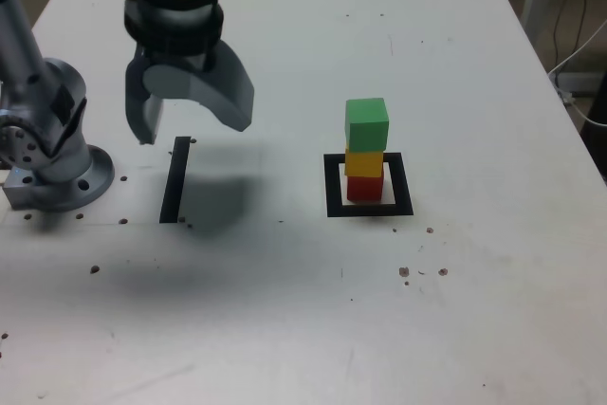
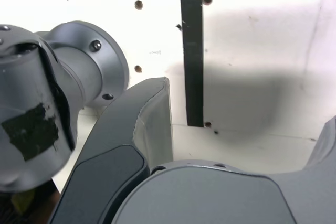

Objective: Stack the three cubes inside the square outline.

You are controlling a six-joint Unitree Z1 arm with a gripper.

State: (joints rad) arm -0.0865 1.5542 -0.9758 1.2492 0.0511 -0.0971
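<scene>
The three cubes stand as one upright stack inside the square outline (image 1: 370, 209) at the exterior view's right: red cube (image 1: 364, 188) at the bottom, yellow cube (image 1: 364, 161) in the middle, green cube (image 1: 367, 123) on top. My gripper (image 1: 190, 130) hangs above the table well to the exterior view's left of the stack, open, with nothing between its jaws. In the wrist view my gripper (image 2: 244, 124) with its wide-spread fingers (image 2: 152, 124) shows; the cubes and the outline are out of that view.
A straight black tape strip (image 1: 175, 179) (image 2: 192, 56) lies on the white table (image 1: 285, 310) just below my gripper. The arm's grey base (image 1: 52, 154) (image 2: 79, 72) is bolted at the exterior view's left edge. Cables hang off the table at the far right.
</scene>
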